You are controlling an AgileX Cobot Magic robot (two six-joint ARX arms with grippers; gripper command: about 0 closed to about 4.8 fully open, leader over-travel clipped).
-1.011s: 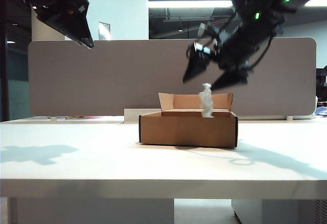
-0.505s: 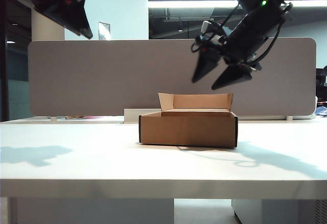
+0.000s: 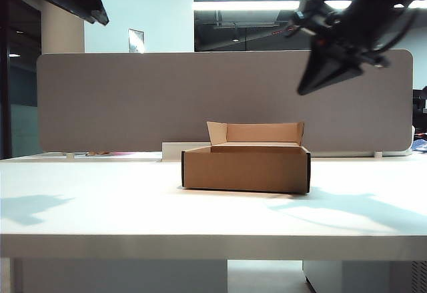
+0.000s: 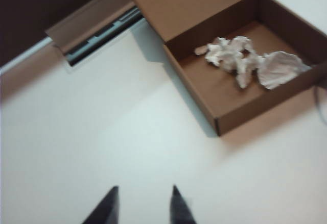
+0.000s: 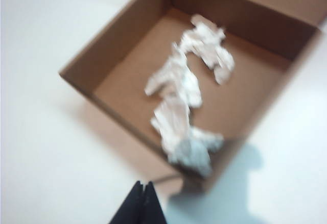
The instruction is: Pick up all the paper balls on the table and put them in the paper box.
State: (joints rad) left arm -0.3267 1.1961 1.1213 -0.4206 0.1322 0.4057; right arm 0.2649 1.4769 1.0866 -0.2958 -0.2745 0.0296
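Crumpled white paper balls [image 4: 249,63] lie in a loose cluster on the floor of the low brown corrugated cardboard paper box [image 4: 202,89]; none held by either arm. Right gripper [image 5: 141,187]: black fingers pressed together into one point, nothing between them, hanging high above the box's right side in the exterior view [image 3: 305,89]. Left gripper [image 4: 143,196]: two dark fingertips set apart with a plain gap, empty, over bare worktop just off the box's left side; in the exterior view it sits high at the upper left [image 3: 101,19], well apart from the box. Box stands near the middle of the wide white table [image 3: 100,206], toward the rear edge, lid flap upright on its far side. Grey fabric divider panel [image 3: 133,99] runs along behind the table's rear edge. Arm shadows fall on the worktop left and right of the box.
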